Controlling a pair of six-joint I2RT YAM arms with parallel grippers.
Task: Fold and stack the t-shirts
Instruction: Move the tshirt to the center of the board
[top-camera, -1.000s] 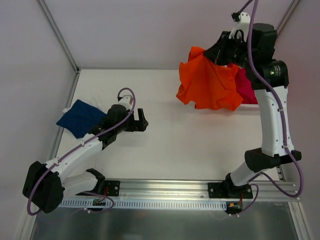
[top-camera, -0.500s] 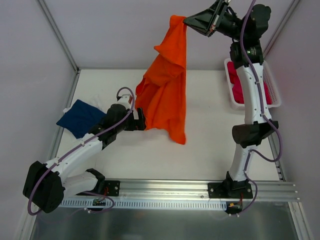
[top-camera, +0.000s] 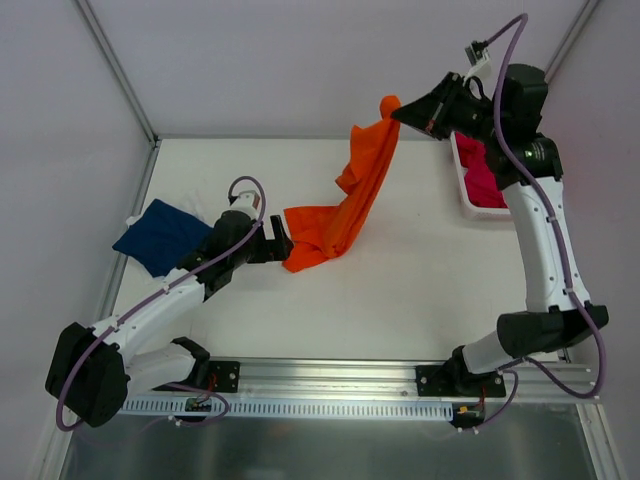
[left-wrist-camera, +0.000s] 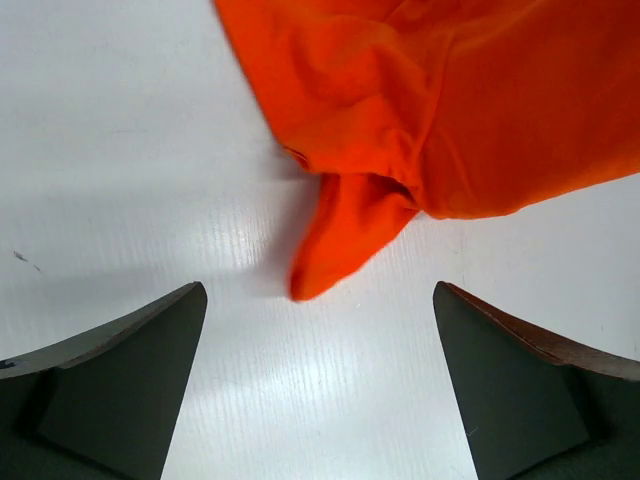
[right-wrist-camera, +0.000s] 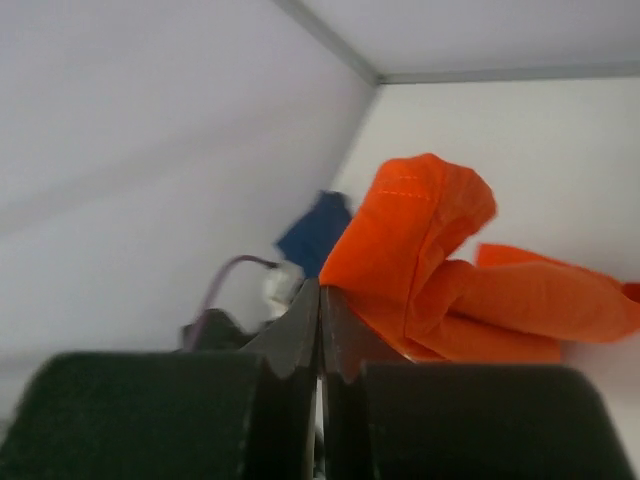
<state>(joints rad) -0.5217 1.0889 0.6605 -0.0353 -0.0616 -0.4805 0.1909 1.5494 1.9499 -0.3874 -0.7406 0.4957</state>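
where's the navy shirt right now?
Top view: the navy t-shirt lies at the left edge of the table, just left of the left arm's wrist, well apart from the orange t-shirt at centre.

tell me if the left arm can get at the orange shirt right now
Probably yes. The left gripper is open, and the lower end of the orange t-shirt lies on the table just ahead of its fingers with nothing between. The right gripper is shut on its raised upper end.
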